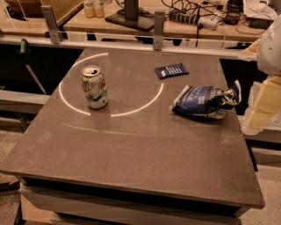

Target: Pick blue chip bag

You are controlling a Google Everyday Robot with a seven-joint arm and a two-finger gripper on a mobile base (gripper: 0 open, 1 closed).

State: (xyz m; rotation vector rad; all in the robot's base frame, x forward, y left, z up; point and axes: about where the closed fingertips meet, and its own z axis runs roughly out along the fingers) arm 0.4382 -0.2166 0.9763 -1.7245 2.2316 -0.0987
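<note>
The blue chip bag (204,101) lies on its side on the right part of the brown table (131,154). It is crumpled dark-blue foil with white lettering and silvery crinkled ends. My gripper (262,104) shows as pale yellow blocks at the right edge of the view, under a white arm part (270,48). It hangs just beyond the table's right edge, to the right of the bag and apart from it. It holds nothing that I can see.
A green and white soda can (94,86) stands upright on the left part of the table. A small flat dark-blue packet (171,70) lies at the back. Behind a rail is a desk with cables and bottles (94,8).
</note>
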